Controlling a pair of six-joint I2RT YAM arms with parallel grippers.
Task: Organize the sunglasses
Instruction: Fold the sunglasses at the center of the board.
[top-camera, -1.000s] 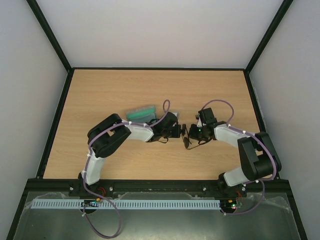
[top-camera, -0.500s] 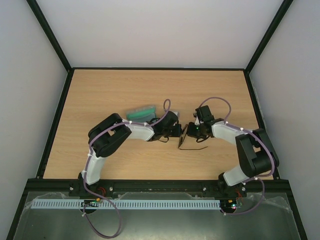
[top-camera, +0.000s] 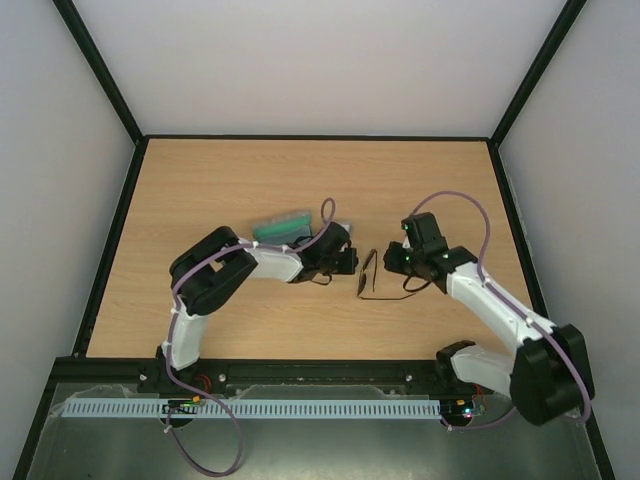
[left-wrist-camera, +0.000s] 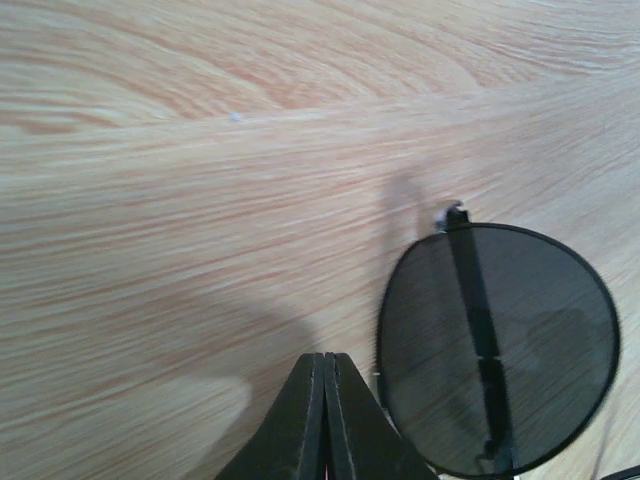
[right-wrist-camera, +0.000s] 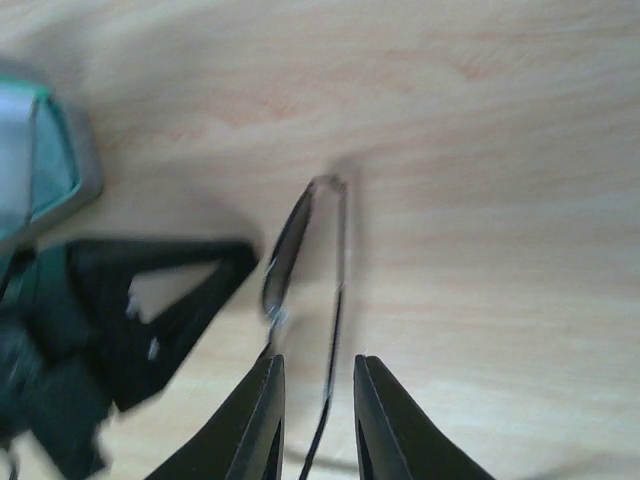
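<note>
Left gripper (left-wrist-camera: 325, 360) closed beside the sunglasses (left-wrist-camera: 497, 345); right gripper (right-wrist-camera: 318, 365) open astride one temple. I judge them light, fragile: grip the wire.

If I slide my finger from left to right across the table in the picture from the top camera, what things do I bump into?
Grey case → left gripper → sunglasses → right gripper.
</note>
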